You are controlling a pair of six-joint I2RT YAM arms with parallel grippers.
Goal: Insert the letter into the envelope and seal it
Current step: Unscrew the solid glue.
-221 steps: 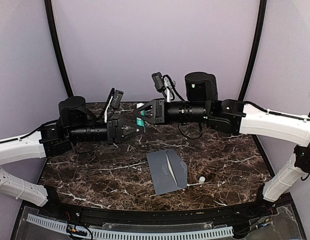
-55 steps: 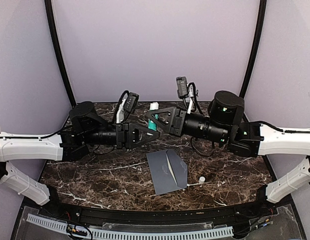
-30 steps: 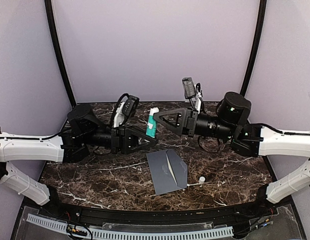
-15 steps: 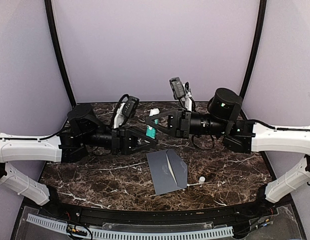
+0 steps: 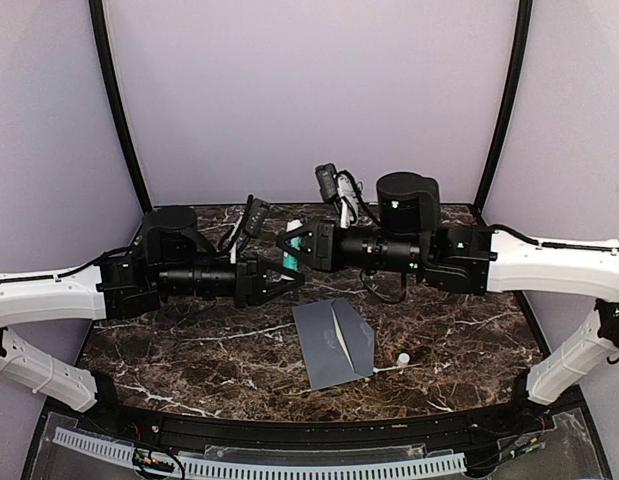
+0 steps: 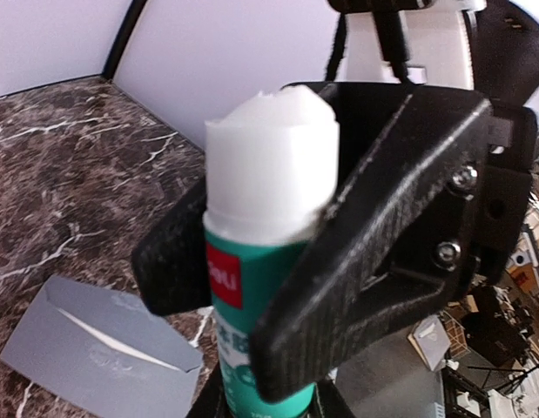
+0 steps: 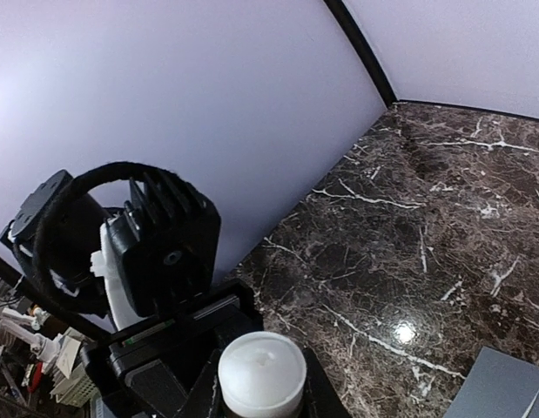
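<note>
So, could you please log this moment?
left hand: holds green-and-white glue stick | right hand: closed just below its white end | slate-grey paper envelope: flat, cream letter showing at flap

White arm shells [image 5: 544, 262], black motor joints [image 5: 407, 195], looping black cables [image 7: 104, 167], silver screws [image 6: 465, 178]

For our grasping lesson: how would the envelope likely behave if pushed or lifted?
The envelope lies thin and flat on the polished table, so a push probably slides it. Being paper, it likely sags when lifted by one edge. A pale gap shows along its flap, so that may lift open.
</note>
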